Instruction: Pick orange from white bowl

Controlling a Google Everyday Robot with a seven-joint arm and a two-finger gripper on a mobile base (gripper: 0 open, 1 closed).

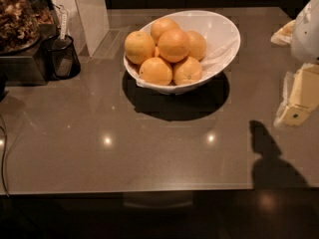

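The white bowl [225, 31] stands on the grey-brown counter, back centre, its rim slanted and higher on the right. It holds several oranges piled together. The orange [173, 45] sits on top of the pile in the middle, slightly the largest, with no stem dot showing. A smaller orange with a dark stem dot [188, 70] lies at the front of the bowl. My gripper [296, 111], cream and white, hangs at the right edge of the view, above the counter, well to the right of the bowl and lower in the view. It touches nothing.
A small black cup [62, 58] with a white utensil stands at the back left, next to a dark container of snacks [17, 19]. A white panel [90, 11] leans behind. The counter's front edge [149, 189] runs across. My arm's shadow [271, 158] falls front right.
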